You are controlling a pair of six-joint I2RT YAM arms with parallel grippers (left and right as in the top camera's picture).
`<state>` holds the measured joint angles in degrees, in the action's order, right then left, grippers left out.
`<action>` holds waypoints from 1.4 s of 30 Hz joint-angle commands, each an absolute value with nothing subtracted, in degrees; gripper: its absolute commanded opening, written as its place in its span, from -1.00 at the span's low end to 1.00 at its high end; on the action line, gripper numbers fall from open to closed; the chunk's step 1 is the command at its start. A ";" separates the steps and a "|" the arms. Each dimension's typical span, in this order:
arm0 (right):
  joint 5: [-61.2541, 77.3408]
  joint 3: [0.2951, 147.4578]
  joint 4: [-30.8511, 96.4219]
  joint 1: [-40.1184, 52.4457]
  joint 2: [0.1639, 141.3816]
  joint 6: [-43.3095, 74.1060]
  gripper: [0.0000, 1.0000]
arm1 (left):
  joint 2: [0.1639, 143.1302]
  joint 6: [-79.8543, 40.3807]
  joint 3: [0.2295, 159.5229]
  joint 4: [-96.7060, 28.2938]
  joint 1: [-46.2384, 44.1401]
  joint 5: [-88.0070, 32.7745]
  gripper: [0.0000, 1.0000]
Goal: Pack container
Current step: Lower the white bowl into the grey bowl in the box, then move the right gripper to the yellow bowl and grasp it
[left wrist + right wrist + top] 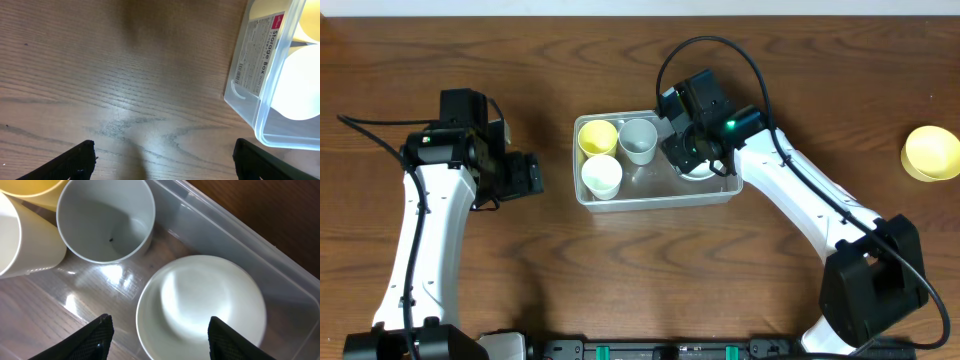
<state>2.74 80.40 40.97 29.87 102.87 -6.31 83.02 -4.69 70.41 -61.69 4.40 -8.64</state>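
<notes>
A dark brown wooden tabletop (620, 260) with bold, wavy grain fills nearly the whole overhead view. Beyond its far edge runs a narrow pale strip (520, 6), too thin to tell whether it is wall or floor. The light is soft and even, and the left wrist view shows a dull sheen on the wood.

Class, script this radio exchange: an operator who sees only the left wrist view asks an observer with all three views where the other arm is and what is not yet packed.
Operator: I see one corner of the tub. Where is the right arm?
Observer: The right gripper hangs open over a white bowl inside the container.
Operator: Is anything outside the tub?
Observer: A yellow bowl sits on the table, far to the container's right.
</notes>
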 commanded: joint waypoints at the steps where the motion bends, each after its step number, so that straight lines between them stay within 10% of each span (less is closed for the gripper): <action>1: 0.05 80.64 41.39 29.12 103.13 -4.45 0.29 | 82.32 -4.58 70.35 -62.04 4.58 -8.56 0.76; 23: 0.38 82.46 44.01 -23.09 94.61 7.44 0.51 | 82.32 -4.58 70.35 -62.06 4.58 -8.56 0.76; 42: 1.52 82.46 34.59 -30.20 115.79 5.02 0.49 | 82.32 -4.60 70.35 -62.70 4.58 -8.56 0.77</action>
<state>0.93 82.56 35.00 -29.78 113.49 6.20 83.02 -4.67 70.41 -62.54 4.40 -8.64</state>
